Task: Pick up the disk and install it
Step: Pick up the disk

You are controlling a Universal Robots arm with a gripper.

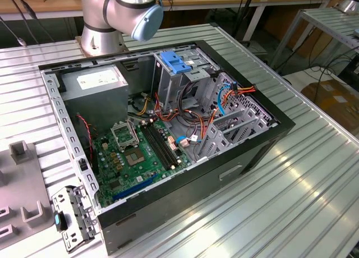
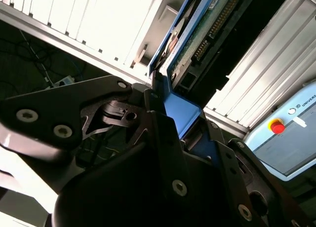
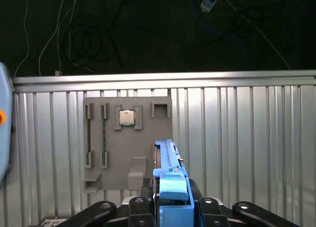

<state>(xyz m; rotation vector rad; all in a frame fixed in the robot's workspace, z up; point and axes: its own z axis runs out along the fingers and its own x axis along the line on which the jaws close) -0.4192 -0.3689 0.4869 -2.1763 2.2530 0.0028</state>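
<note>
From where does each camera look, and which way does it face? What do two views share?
Exterior view: off the arm, high, looking down into the open computer case on the ribbed table; the arm's base shows.
First wrist view: on the wrist, facing the grey fixture plate over the gripper.
Second wrist view: on the wrist, close behind the gripper, facing the disk.
Both wrist views share the gripper shut on the disk.

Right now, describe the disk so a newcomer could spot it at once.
Against the ribbed metal table in the first wrist view, the black pincer grips the disk edge-on. Its blue plastic bracket sets it apart from the grey fixture plate behind.
</note>
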